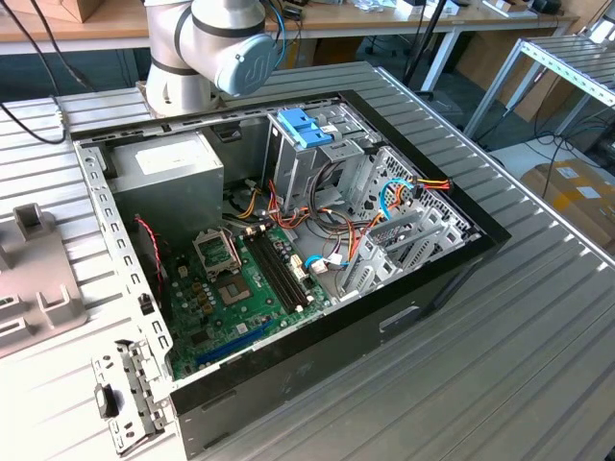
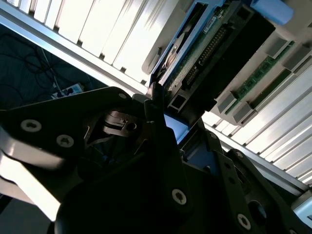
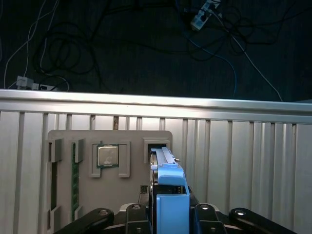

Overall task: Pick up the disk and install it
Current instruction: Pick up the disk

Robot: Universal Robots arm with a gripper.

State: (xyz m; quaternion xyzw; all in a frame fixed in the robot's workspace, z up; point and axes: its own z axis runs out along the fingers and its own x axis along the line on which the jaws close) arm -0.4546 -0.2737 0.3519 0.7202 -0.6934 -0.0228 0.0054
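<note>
The disk point(image 3: 170, 187) stands on edge between the two sides of the gripper point(image 3: 169, 214), its bright blue carrier facing the first wrist view. Its far end reaches down to a slot in a grey parts tray point(image 3: 68, 139). The gripper is clamped on it, the jaws pressed against the two broad faces. Whether the far end sits in the slot or hangs just above it is hard to tell.

In the second wrist view the disk's point(image 2: 204, 53) green circuit board shows, and the dark gripper point(image 2: 178, 124) closes around its near end.

Beside the disk's slot, the tray holds a square processor chip point(image 3: 107, 156) and a memory stick point(image 3: 75, 180) in their own recesses. The tray lies on a ribbed metal tabletop point(image 3: 243, 161). Past its edge, cables point(image 3: 146, 44) trail over a dark floor.

In the exterior view the tray point(image 1: 38, 279) sits at the exterior view's left edge. An open computer case point(image 1: 423, 288) lies beside it, with a paler blue bracket point(image 1: 306, 128) in its drive cage near the arm point(image 1: 226, 43).
</note>
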